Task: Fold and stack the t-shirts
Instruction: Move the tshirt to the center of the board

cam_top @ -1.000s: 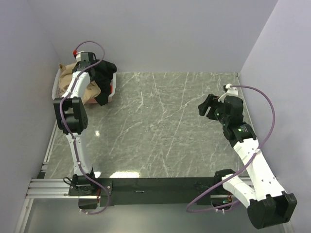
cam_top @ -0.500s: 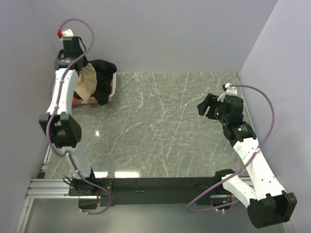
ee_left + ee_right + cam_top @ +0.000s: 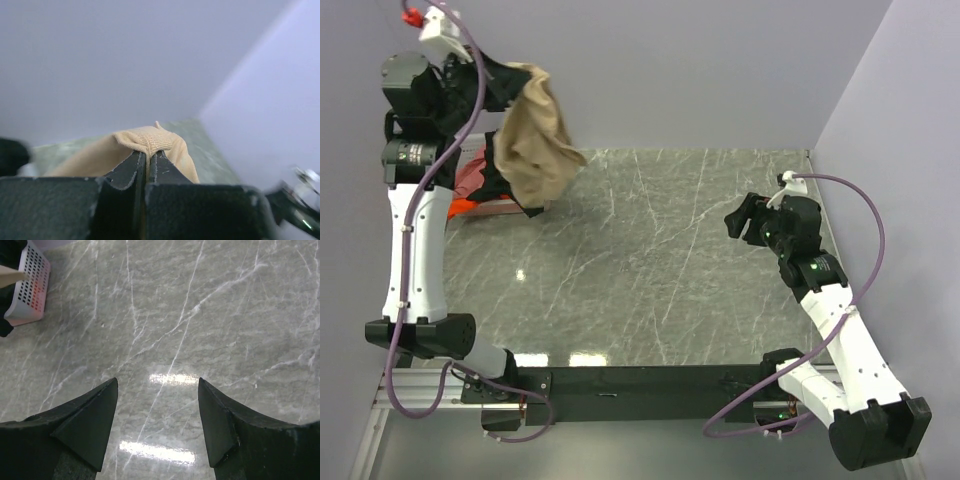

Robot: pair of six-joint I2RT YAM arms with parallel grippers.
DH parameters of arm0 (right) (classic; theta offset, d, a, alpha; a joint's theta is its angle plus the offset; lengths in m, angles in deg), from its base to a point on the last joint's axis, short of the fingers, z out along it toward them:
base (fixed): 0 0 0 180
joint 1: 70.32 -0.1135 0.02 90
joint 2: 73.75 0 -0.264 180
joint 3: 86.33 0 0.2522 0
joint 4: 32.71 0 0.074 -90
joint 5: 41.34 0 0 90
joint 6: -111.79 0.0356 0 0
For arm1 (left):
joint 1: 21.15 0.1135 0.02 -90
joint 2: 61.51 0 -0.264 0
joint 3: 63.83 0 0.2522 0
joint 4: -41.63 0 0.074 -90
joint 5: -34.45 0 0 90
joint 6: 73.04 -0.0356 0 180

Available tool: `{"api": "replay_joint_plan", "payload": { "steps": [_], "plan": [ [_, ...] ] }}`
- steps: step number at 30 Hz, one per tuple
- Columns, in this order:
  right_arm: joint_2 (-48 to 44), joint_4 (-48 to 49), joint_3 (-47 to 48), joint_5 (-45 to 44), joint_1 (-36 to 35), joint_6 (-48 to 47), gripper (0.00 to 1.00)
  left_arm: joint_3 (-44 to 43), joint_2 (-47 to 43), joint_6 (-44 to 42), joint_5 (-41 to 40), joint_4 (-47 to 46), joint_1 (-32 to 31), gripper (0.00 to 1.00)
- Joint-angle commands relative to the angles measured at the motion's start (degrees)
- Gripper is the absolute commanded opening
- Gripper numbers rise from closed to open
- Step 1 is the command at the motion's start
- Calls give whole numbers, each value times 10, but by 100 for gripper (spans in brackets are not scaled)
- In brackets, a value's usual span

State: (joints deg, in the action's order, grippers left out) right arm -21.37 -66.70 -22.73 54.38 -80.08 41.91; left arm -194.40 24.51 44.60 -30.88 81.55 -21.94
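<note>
Tan t-shirt (image 3: pixel 535 135) hangs bunched in the upper left of the overhead view, above the far left corner of the marble table (image 3: pixel 670 260). Its ribbed edge is pinched between the pressed-together jaws of the left gripper (image 3: pixel 148 156). Beneath it lie a black shirt (image 3: pixel 496 178) and an orange-red shirt (image 3: pixel 470 188) at the white basket (image 3: pixel 32 287). The right gripper (image 3: pixel 740 222), at right centre, hovers over the marble with its jaws spread.
</note>
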Motion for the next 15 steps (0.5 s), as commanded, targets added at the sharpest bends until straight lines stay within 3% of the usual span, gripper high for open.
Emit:
{"api": "replay_joint_plan", "payload": {
  "steps": [1, 7, 10, 11, 12, 13, 15],
  "plan": [
    [-11, 12, 34, 9, -4, 1, 72, -24, -5, 40, 116, -67, -44, 0],
    [-20, 6, 31, -2, -4, 2, 72, 14, -12, 111, 175, -152, -138, 1],
    [-30, 4, 25, -5, -3, 4, 72, 86, -28, 165, 185, -208, -164, 1],
    [-32, 3, 24, -6, -4, 4, 72, 150, -45, 183, 194, -251, -164, 5],
    [-33, -1, 20, -6, -4, 4, 72, 182, -56, 192, 194, -257, -164, 12],
    [-36, -2, 18, -5, -5, 4, 72, 212, -77, 178, 182, -256, -164, 36],
    [-40, -5, 10, -5, -5, 4, 72, 306, -100, 148, 114, -199, -164, 56]
  ]
}}
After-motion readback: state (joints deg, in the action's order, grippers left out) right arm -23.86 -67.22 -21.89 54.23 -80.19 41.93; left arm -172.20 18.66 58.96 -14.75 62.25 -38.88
